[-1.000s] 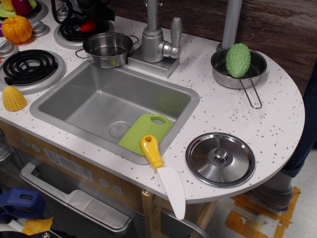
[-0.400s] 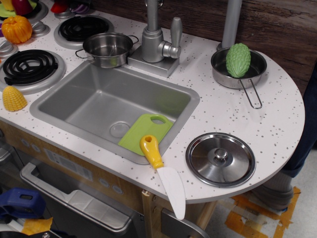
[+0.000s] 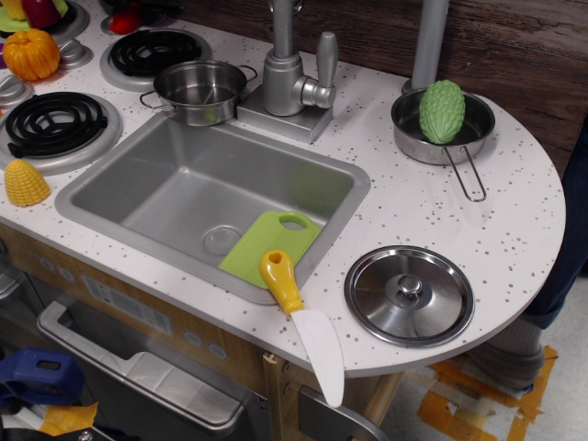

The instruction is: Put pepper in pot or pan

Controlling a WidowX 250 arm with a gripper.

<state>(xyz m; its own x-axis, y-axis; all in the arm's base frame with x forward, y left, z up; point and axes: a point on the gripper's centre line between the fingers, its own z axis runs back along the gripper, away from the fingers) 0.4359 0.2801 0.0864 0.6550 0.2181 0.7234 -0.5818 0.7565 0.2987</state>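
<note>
one red pepper [image 3: 124, 18] sits at 11 o'clock behind the back burner [image 3: 154, 50], steel pot [image 3: 199, 90] empty beside the sink [image 3: 211, 197]; hand only partly in frame, state unknown.

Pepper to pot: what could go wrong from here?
1. The pepper sits at the top frame edge, mostly in view; the gripper is only partly in view, so any grasp is hard to check.
2. The pan already holds the green vegetable; only the pot is free.

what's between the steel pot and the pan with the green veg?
In the only view, the faucet on its base stands between the steel pot and the pan; the rest of that stretch is bare speckled counter.
</note>
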